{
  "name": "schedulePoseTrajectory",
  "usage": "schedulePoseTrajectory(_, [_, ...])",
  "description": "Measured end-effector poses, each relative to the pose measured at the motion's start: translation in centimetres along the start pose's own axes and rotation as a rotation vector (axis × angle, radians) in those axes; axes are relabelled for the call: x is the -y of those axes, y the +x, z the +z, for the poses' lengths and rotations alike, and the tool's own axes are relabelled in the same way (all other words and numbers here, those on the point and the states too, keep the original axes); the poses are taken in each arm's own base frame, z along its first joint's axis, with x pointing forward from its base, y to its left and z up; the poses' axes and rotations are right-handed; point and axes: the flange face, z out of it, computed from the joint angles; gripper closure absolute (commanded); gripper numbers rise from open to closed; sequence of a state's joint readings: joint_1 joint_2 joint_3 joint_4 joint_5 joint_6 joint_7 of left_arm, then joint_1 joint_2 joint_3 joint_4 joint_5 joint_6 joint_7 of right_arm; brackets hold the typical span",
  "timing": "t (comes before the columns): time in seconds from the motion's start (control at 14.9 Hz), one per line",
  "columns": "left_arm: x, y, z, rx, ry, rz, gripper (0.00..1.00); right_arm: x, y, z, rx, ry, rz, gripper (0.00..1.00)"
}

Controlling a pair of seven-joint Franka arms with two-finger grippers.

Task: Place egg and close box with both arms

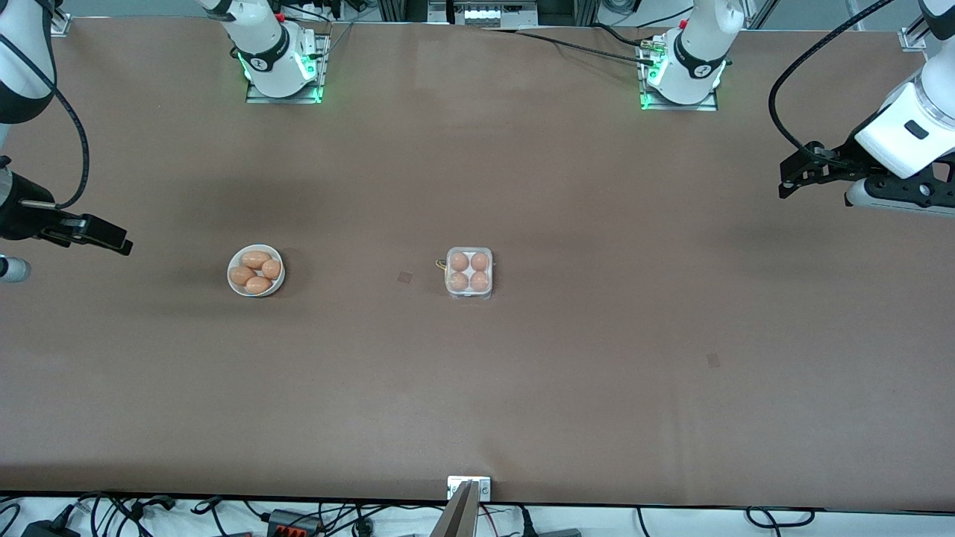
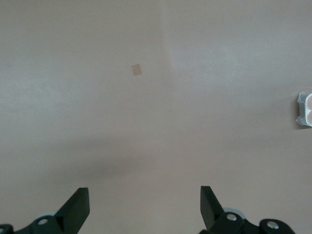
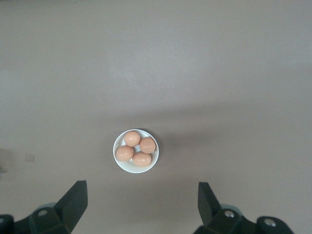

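**A:** Front view first: where does everything sit?

**B:** The box [image 1: 468, 273] is at the middle of the frame, with four eggs showing in its four cells; whether the clear lid is down I can't tell. The white bowl [image 1: 256, 270] sits at centre-left with four more eggs [image 1: 256, 259] in it. The two are well apart on the brown table [image 1: 522, 373].

**A:** And the arms?

**B:** The left gripper [image 1: 789, 179] hangs at the right edge of the frame over bare table, fingers spread, holding nothing. The right gripper [image 1: 112, 240] is at the left edge, also released and empty. In the right wrist view the bowl [image 3: 136, 151] lies in the lower middle of the frame, between the spread fingers [image 3: 73, 197] and ahead of them. In the left wrist view only a corner of the box [image 2: 304, 110] peeks in at the right edge.

**A:** How will the things handle?

**B:** My guess: the eggs are light, smooth, rounded and easily cracked, so pinch one gently across its narrow middle. The box looks like thin plastic, light and likely to slide or flex; I'd steady one side while the other gripper presses the lid's free edge.

**A:** Any writing?

**B:** None I can read on the box, bowl or table.
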State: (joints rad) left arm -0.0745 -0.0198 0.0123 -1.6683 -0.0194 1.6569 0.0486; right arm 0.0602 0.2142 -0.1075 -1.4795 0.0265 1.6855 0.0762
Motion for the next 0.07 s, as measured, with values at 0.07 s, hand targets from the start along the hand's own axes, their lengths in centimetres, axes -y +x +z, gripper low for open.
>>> schedulePoseTrajectory(0.07, [-0.04,0.00,0.00,0.000,0.000,0.001,0.00,0.11,-0.02,0.01,0.001,0.000,-0.002,0.00])
